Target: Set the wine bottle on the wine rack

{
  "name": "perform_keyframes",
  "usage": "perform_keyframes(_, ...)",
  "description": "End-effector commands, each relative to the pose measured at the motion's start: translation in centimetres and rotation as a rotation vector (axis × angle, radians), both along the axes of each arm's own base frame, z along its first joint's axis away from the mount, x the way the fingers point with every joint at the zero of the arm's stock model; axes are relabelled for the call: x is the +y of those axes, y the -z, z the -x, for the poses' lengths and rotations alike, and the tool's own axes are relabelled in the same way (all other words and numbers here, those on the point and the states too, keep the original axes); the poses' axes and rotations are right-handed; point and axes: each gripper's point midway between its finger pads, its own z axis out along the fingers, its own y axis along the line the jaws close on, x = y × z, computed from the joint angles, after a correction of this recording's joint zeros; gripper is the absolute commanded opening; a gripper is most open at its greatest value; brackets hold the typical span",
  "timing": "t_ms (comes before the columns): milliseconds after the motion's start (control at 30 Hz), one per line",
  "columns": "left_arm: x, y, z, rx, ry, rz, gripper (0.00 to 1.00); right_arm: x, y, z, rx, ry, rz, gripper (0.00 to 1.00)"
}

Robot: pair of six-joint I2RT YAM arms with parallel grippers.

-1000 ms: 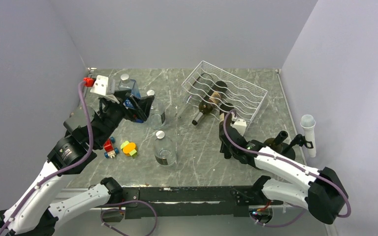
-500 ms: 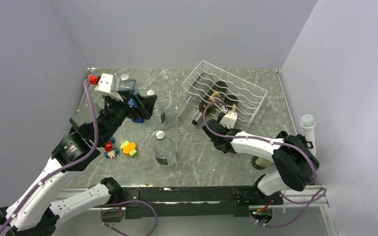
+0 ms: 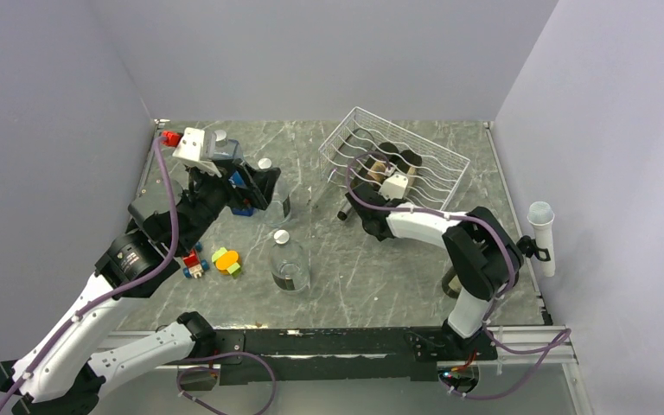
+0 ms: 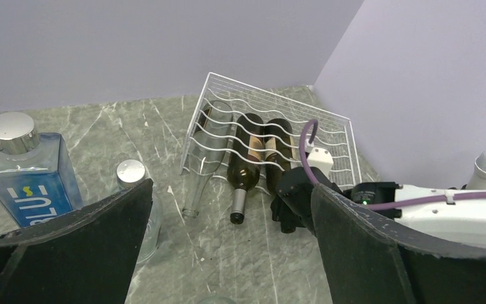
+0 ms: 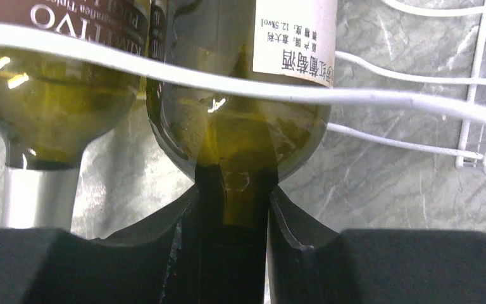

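Clamping wine bottle neck with my right gripper; body sits in wine rack (left gripper gaping). Release pending.

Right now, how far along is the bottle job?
Done: a clear bottle and a capped bottle lie in the rack. In hand: the right claw grips a third bottle by the neck, its body in the next groove. Left: release and withdraw. The left claw hangs open.
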Motion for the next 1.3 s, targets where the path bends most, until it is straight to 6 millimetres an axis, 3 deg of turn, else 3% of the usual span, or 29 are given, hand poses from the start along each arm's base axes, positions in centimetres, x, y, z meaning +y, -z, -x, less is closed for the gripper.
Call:
perform_keyframes(0, -0.3, -2.5, 0.7, -0.043, 0.035, 0.07, 0.99, -0.1, -3.7, -3.6, -0.141, 0.07, 0.0, 0.0)
perform_keyframes(233, -0.6, -2.6, 0.9, -0.04, 0.053, 0.077, 0.99, -0.6, -1.7, -4.2, -0.068, 0.078, 0.009, 0.0)
perform_keyframes(567, -0.7, -2.1, 0.9, -0.025, 0.055, 0.076, 0.99, -1.4, 0.7, -2.7, 0.021, 0.14, 0.015, 0.01)
perform_keyframes(667, -0.6, -2.0, 1.0, -0.024, 0.057, 0.077, 0.99, -1.3, 0.6, -2.8, 0.026, 0.129, 0.021, 0.23)
perform_keyframes(767, -0.5, -2.1, 1.0, -0.024, 0.056, 0.078, 0.99, -1.6, 0.3, -2.7, 0.028, 0.127, 0.033, 0.67)
perform_keyframes(867, -0.4, -2.3, 1.2, -0.028, 0.055, 0.079, 0.99, -1.9, -0.3, -2.4, 0.015, 0.122, 0.037, 0.93)
perform_keyframes(933, -0.3, -2.3, 1.2, -0.031, 0.055, 0.079, 0.99, -2.0, -1.1, -2.2, -0.001, 0.1, 0.031, 0.99)
perform_keyframes(1133, 0.0, -2.3, 1.4, -0.037, 0.048, 0.079, 0.99, -1.8, -5.2, -2.0, -0.088, -0.002, 0.001, 1.0)
perform_keyframes(1267, 0.3, -2.1, 1.5, -0.041, 0.04, 0.078, 0.99, -1.8, -9.0, -1.5, -0.137, -0.069, 0.018, 1.0)
